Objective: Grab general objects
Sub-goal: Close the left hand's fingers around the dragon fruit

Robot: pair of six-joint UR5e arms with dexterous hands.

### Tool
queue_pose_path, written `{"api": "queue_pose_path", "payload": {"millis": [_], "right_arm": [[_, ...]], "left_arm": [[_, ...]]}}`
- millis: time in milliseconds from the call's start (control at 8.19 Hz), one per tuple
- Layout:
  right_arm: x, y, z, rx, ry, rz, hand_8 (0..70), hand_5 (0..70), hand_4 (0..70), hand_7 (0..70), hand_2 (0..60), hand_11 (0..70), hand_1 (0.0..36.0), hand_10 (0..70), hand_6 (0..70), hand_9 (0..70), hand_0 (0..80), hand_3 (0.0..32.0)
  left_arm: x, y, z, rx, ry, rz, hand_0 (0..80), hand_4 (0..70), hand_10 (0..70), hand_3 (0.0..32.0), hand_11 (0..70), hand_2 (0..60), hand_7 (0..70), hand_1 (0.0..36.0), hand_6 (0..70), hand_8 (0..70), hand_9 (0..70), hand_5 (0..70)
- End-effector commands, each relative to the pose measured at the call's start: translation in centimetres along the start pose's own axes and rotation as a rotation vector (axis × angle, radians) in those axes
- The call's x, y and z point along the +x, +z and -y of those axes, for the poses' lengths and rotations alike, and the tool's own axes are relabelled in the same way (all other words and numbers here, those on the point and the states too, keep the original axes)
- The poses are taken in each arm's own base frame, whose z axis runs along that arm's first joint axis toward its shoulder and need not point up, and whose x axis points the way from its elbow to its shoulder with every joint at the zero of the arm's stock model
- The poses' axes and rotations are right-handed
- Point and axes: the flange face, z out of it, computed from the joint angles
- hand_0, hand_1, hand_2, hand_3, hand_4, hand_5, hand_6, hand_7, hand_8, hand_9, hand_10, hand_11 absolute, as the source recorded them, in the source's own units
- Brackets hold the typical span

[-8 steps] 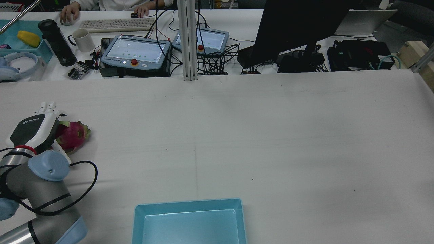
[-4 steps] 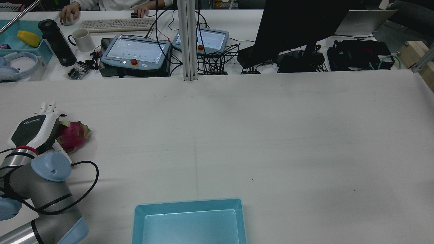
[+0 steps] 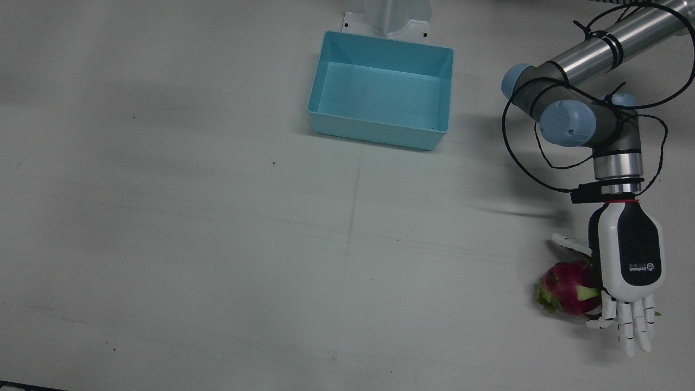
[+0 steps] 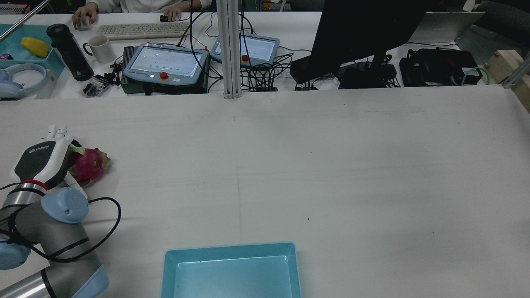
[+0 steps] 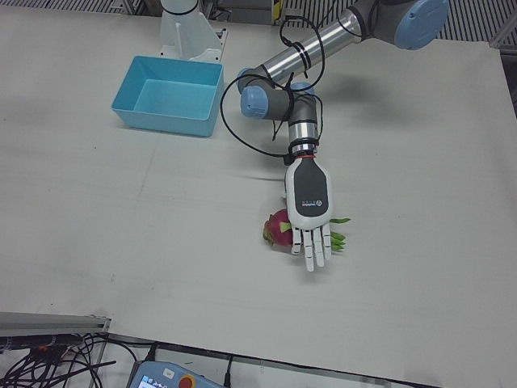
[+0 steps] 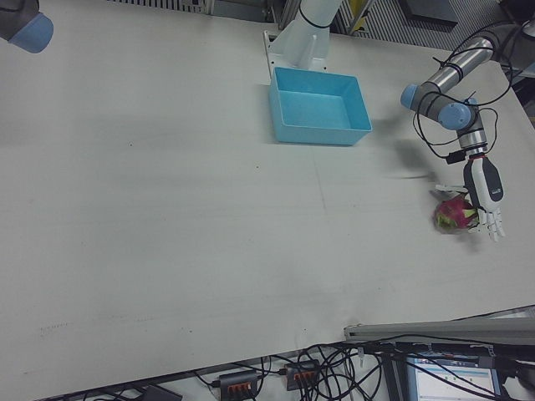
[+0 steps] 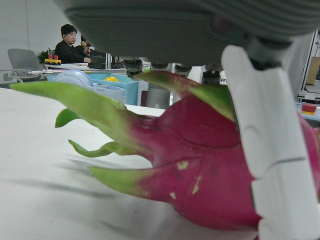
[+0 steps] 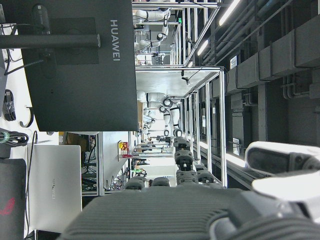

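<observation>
A pink dragon fruit (image 3: 567, 288) with green scales lies on the white table near the robot's left edge. It also shows in the rear view (image 4: 89, 164), the left-front view (image 5: 279, 229) and the right-front view (image 6: 451, 215). My left hand (image 3: 630, 266) is turned on its side at table level beside it, palm facing it, fingers stretched out flat, thumb spread toward the fruit's near side. In the left hand view the fruit (image 7: 200, 170) fills the frame beside the palm, with a finger (image 7: 270, 150) in front of it. The hand holds nothing. My right hand (image 8: 175, 210) shows only in its own view, raised and empty.
A light blue bin (image 3: 380, 130) stands near the robot's side at mid-table, also in the rear view (image 4: 227, 248). Beyond the table's far edge are teach pendants (image 4: 165, 62), a monitor (image 4: 364, 33) and cables.
The left arm has shifted slightly, and the hand has settled a little lower and closer beside the dragon fruit. The fruit has not moved.
</observation>
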Motion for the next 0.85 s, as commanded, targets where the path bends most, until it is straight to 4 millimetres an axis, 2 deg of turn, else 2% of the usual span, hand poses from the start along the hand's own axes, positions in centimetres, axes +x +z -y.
{"api": "queue_pose_path", "payload": {"millis": [0, 122, 244, 366, 489, 611, 733], "right_arm": [[0.0, 0.0, 0.0, 0.0, 0.0, 0.0, 0.0, 0.0, 0.0, 0.0, 0.0, 0.0, 0.0, 0.0, 0.0, 0.0, 0.0, 0.0], [0.0, 0.0, 0.0, 0.0, 0.001, 0.0, 0.0, 0.0, 0.0, 0.0, 0.0, 0.0, 0.0, 0.0, 0.0, 0.0, 0.0, 0.0], [0.0, 0.0, 0.0, 0.0, 0.0, 0.0, 0.0, 0.0, 0.0, 0.0, 0.0, 0.0, 0.0, 0.0, 0.0, 0.0, 0.0, 0.0], [0.0, 0.0, 0.0, 0.0, 0.001, 0.0, 0.0, 0.0, 0.0, 0.0, 0.0, 0.0, 0.0, 0.0, 0.0, 0.0, 0.0, 0.0], [0.0, 0.0, 0.0, 0.0, 0.0, 0.0, 0.0, 0.0, 0.0, 0.0, 0.0, 0.0, 0.0, 0.0, 0.0, 0.0, 0.0, 0.0], [0.0, 0.0, 0.0, 0.0, 0.0, 0.0, 0.0, 0.0, 0.0, 0.0, 0.0, 0.0, 0.0, 0.0, 0.0, 0.0, 0.0, 0.0], [0.0, 0.0, 0.0, 0.0, 0.001, 0.0, 0.0, 0.0, 0.0, 0.0, 0.0, 0.0, 0.0, 0.0, 0.0, 0.0, 0.0, 0.0]], "left_arm": [[-0.3, 0.2, -0.1, 0.039, 0.012, -0.019, 62.4, 2.9, 4.1, 0.0, 9.4, 32.9, 6.9, 34.9, 0.0, 0.0, 0.0, 39.3], [-0.7, -0.3, -1.4, 0.023, 0.018, -0.017, 62.9, 3.2, 4.2, 0.0, 9.6, 34.0, 7.5, 35.2, 0.0, 0.0, 0.1, 40.7], [-0.2, -0.3, -2.2, 0.02, 0.016, -0.023, 62.2, 3.7, 4.9, 0.0, 10.6, 39.1, 9.7, 35.8, 0.0, 0.0, 0.5, 46.2], [-0.1, -0.7, -2.9, 0.008, 0.018, -0.024, 62.0, 4.1, 5.0, 0.0, 10.7, 41.3, 9.2, 36.0, 0.2, 0.0, 0.4, 44.6], [0.1, -0.7, -2.9, 0.017, 0.016, -0.028, 61.1, 4.7, 4.8, 0.0, 10.4, 42.0, 8.6, 35.8, 0.5, 0.0, 0.3, 43.6], [0.7, -0.9, -2.9, 0.04, 0.021, -0.035, 57.9, 5.5, 5.0, 0.0, 10.5, 48.0, 9.0, 34.8, 2.1, 0.0, 0.4, 51.1], [0.8, -0.9, -3.0, 0.041, 0.025, -0.036, 56.3, 6.2, 5.8, 0.0, 11.5, 58.8, 10.6, 35.7, 4.5, 0.0, 0.7, 58.3]]}}
